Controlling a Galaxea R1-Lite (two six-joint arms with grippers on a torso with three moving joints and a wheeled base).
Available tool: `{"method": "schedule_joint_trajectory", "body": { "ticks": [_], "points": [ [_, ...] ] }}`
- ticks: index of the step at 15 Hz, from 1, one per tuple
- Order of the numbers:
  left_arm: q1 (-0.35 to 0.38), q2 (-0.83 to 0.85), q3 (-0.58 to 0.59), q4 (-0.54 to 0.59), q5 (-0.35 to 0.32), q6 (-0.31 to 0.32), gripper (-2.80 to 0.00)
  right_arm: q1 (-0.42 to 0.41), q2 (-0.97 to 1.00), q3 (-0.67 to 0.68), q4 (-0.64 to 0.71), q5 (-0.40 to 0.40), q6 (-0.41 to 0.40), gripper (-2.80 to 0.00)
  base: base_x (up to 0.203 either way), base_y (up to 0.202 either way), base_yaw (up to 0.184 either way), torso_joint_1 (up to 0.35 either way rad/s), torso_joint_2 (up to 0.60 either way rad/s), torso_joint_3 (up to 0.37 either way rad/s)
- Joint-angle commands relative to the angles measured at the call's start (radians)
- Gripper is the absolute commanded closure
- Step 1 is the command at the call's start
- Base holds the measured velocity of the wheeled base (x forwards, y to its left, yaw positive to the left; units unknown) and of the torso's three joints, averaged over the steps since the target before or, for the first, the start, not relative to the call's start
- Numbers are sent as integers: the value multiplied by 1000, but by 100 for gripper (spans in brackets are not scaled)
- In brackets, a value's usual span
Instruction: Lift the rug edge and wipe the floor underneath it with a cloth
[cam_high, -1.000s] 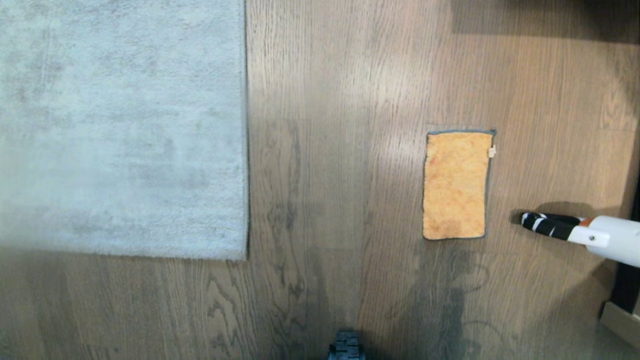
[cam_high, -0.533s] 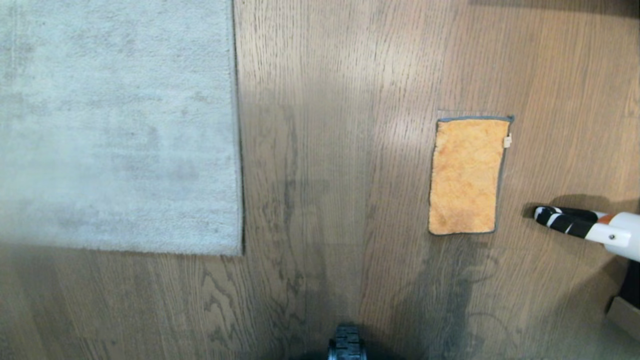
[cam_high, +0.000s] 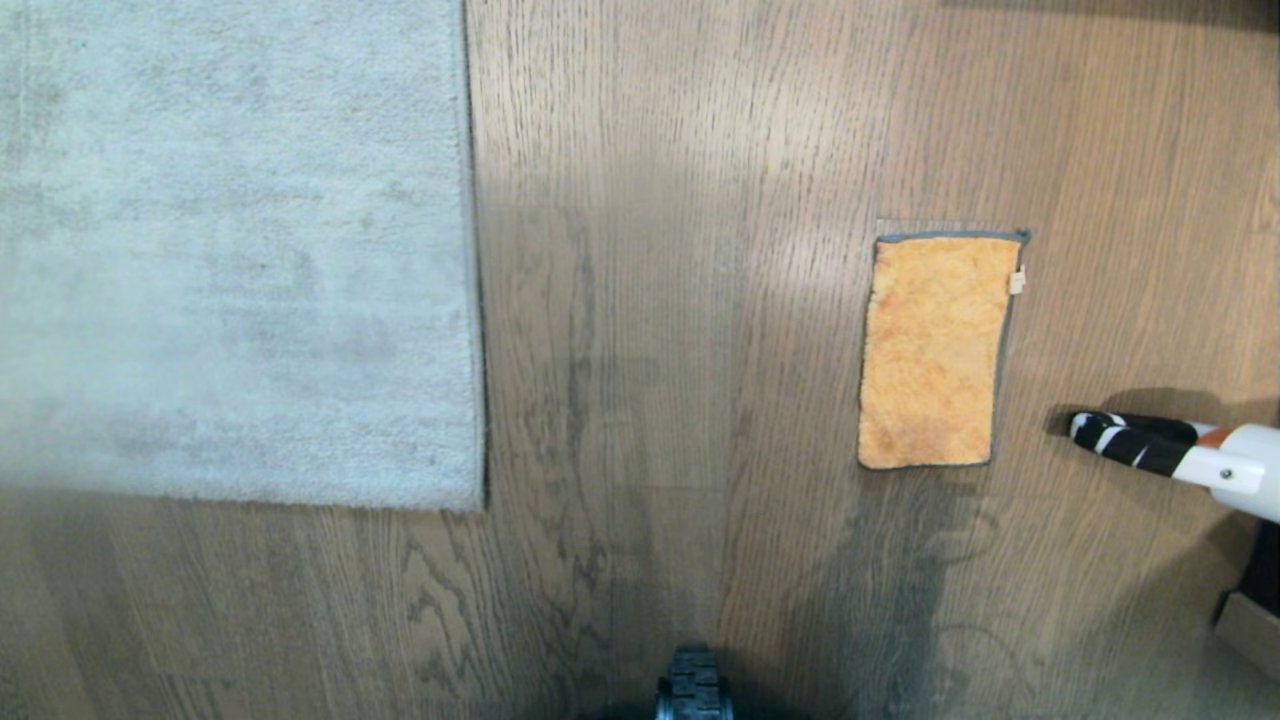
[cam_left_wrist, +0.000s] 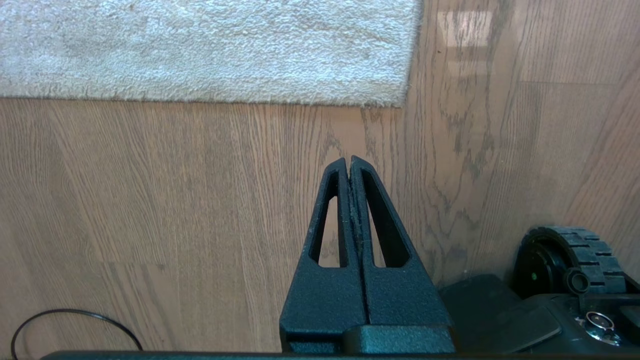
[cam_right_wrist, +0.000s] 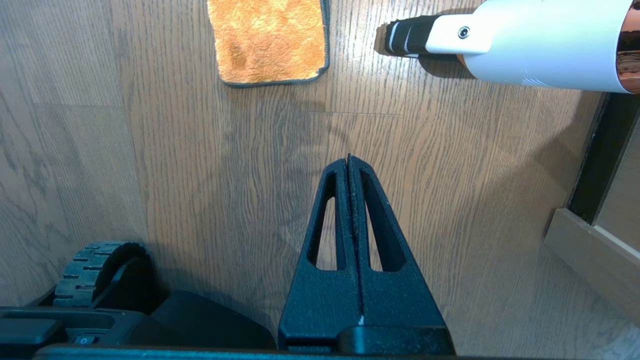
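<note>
The pale grey rug lies flat at the left, its straight rug edge ending in a square corner. Brown wood-grain floor fills the remainder. The orange cloth lies flat on the floor at the right, white tag on its far right side. Neither arm shows in the head view. My left gripper is shut and empty over bare floor, the rug edge ahead of it. My right gripper is shut and empty, with the cloth ahead and apart from it.
A white tube with a black-and-white striped tip lies on the floor right of the cloth. My base wheel shows at the bottom. A skirting board and dark frame stand at the far right. A thin black cable loops near the left gripper.
The whole head view shifted at first, so the camera moved, then settled. Rug, cloth and white tube lie where they were.
</note>
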Motion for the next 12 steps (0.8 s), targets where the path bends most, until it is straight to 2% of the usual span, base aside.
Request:
{"method": "schedule_joint_trajectory", "body": {
  "ticks": [1,12],
  "points": [
    [0,1,0,0,0,0,0,0,1,0,-1,0,0,0,0,0,0,0,0,0],
    [0,1,0,0,-1,1,0,0,1,0,-1,0,0,0,0,0,0,0,0,0]
  ]
}}
